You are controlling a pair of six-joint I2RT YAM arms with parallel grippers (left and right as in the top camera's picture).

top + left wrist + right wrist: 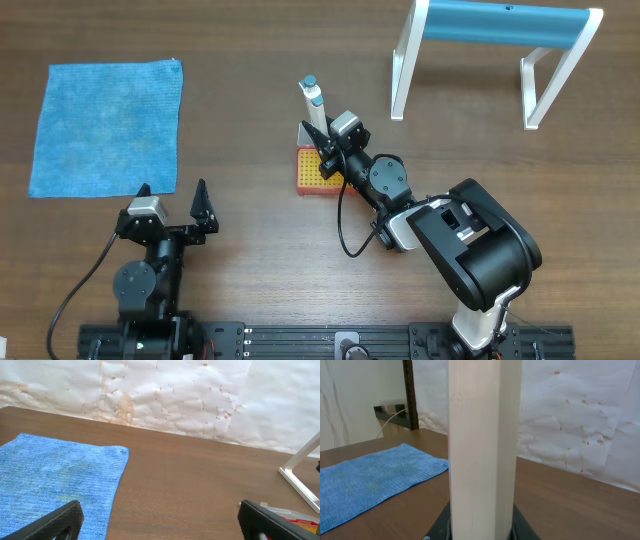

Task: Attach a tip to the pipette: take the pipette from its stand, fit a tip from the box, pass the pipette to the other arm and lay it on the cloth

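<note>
Dark brown wood-grain table (250, 60), pretty smooth looking, with a wrinkly white sheet (175, 395) behind it that has brownish stains.

Biggest thing on it is the stand (500, 20) at the far right: a rounded blue bar on top, with flat white legs bent into angular frames.

Next is the cloth (105, 125), far left. It's blue, roughly square, has a fine ribbed weave like microfibre, and it's lying flat with slightly wavy edges.

The right arm reaches into the middle of the table. The right gripper (318, 140) is clamped around the pipette (311, 100), so that's off the stand and held up above the table. From the wrist cam the pipette body (485, 445) is a smooth off-white column with flat faces, and the dark fingers hug it on both sides. From above you can see its grey-blue cap end pointing away from the arm.

The left gripper (172, 192) is near its own base, just on the near side of the cloth. Its black pointed fingers (55, 522) are spread wide with nothing between them.

Smallest is the tip box (312, 175), a little orange-red rectangle with a dotted grid on top. It's partly tucked under the right gripper in the top view. Can't tell whether a tip is on the pipette.
</note>
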